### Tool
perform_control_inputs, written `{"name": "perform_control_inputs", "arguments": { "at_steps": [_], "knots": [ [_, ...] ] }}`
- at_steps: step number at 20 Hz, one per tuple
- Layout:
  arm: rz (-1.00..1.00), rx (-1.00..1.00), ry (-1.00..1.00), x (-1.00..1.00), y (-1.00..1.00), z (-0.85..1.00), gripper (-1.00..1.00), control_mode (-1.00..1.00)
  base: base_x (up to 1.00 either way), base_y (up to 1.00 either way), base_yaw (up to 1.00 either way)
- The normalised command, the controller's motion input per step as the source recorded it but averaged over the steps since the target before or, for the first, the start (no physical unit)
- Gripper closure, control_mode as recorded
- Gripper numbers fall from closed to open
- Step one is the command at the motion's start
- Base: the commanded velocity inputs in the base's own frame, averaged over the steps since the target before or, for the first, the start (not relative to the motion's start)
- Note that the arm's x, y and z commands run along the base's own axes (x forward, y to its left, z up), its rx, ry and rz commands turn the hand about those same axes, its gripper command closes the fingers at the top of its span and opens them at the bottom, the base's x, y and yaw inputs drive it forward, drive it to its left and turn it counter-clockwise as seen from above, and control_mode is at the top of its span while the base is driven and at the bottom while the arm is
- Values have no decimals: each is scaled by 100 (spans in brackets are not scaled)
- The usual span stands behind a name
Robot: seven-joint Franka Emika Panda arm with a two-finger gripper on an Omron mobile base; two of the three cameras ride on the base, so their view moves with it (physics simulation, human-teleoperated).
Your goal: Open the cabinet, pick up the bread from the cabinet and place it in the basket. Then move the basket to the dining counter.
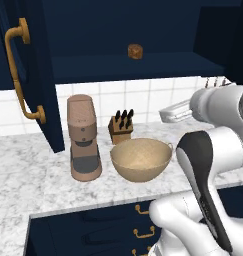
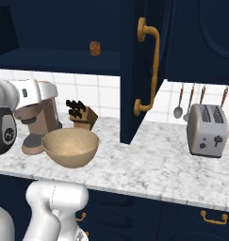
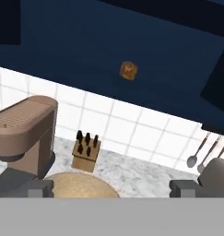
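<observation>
**Cabinet open, bread on its shelf, tool released and empty**

A rendered kitchen seen from behind a white robot arm. The dark navy cabinet [image 1: 118,30] hangs on the wall above the table [image 2: 158,164], a white-grey marbled top. Both of its doors stand swung open: one door [image 1: 23,75] at the left of the left base view, the other [image 2: 139,66] near the middle of the right base view, each with a long curved brass handle [image 1: 20,75].

The bread [image 1: 135,51], a small brown crusty lump, sits alone on the cabinet's shelf, toward the back, well above the table. It also shows in the upper middle of the hand view, against the dark cabinet interior.

Below the shelf, the basket [image 1: 141,159], a wide tan bowl shape, rests upright on the table. Just beside it, to the left in the left base view, stands a brown coffee machine [image 1: 83,137]. Behind the basket, against the tiled wall, is a knife block [image 1: 120,125] with dark handles sticking up. Farther right along the table stands a silver toaster [image 2: 208,129], with utensils [image 2: 179,106] hanging on the wall next to it.

The tool [image 3: 109,189] is released, its two dark fingertips [image 3: 28,188] spread wide apart at the bottom of the hand view, with nothing between them. It points up toward the bread, well apart from it, with the basket's rim just beneath.
</observation>
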Motion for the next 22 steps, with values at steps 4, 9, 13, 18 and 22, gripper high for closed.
{"name": "perform_control_inputs", "arguments": {
  "at_steps": [4,9,13,18,22],
  "knots": [
    [-1,2,-2,16,-13,42,-100,-100,0,0,0],
    [-4,5,-15,15,-17,24,-100,-100,0,0,0],
    [0,17,0,51,-6,29,-100,-100,0,0,0],
    [0,6,0,51,0,37,-100,-100,0,0,0],
    [0,0,0,43,-2,16,-100,-100,0,0,0]
  ]
}}
